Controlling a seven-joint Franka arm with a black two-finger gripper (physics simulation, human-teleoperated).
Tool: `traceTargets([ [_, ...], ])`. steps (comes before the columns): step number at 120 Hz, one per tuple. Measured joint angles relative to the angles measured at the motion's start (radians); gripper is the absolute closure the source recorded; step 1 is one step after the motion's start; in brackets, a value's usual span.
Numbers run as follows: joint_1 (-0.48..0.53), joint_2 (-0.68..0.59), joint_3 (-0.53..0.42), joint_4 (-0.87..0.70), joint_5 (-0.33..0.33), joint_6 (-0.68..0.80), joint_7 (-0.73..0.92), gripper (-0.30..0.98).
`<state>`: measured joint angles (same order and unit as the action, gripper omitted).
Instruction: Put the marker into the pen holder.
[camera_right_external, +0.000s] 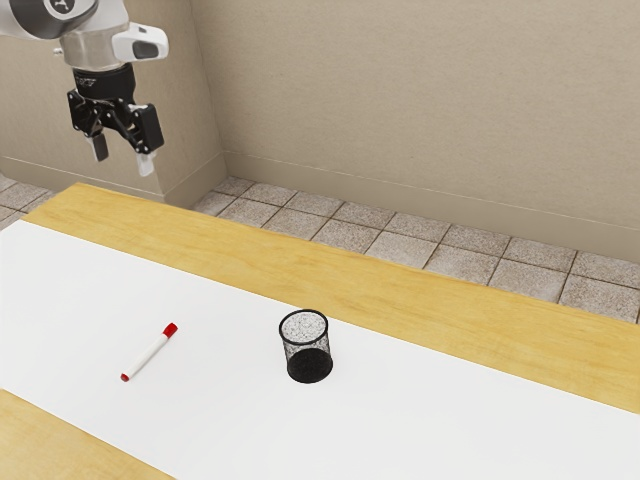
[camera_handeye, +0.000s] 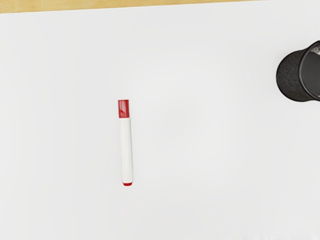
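The tool (camera_right_external: 123, 162) is held raised, empty and spread, presumably so that the flat-lying marker (camera_handeye: 126, 150) can be straddled.

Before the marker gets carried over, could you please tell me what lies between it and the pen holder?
Only bare white mat; both views show that stretch between the red-capped white marker and black mesh pen holder.
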<state>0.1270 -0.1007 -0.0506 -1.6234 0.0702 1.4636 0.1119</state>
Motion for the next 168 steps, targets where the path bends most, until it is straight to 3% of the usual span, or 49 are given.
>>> traceTargets([
  [37, 0.005, 0.0, -0.001, -0.003, -0.007, 0.02, 0.016, 0.0],
  [64, -0.005, 0.061, 0.117, -0.522, -0.006, 0.418, 0.009, 0.0],
  [76, 0.031, 0.06, 0.164, -0.642, -0.008, 0.593, 0.009, 0.0],
  [85, 0.062, 0.069, 0.171, -0.662, -0.011, 0.687, 0.009, 0.0],
  [96, 0.078, 0.166, 0.173, -0.634, -0.015, 0.788, 0.008, 0.0],
  [111, -0.006, 0.257, 0.173, -0.605, -0.011, 0.872, 0.006, 0.0],
  [135, -0.016, 0.249, 0.173, -0.646, 0.03, 0.884, 0.033, 0.0],
  [168, -0.001, 0.284, 0.173, -0.717, 0.006, 1.011, 0.06, 0.0],
])
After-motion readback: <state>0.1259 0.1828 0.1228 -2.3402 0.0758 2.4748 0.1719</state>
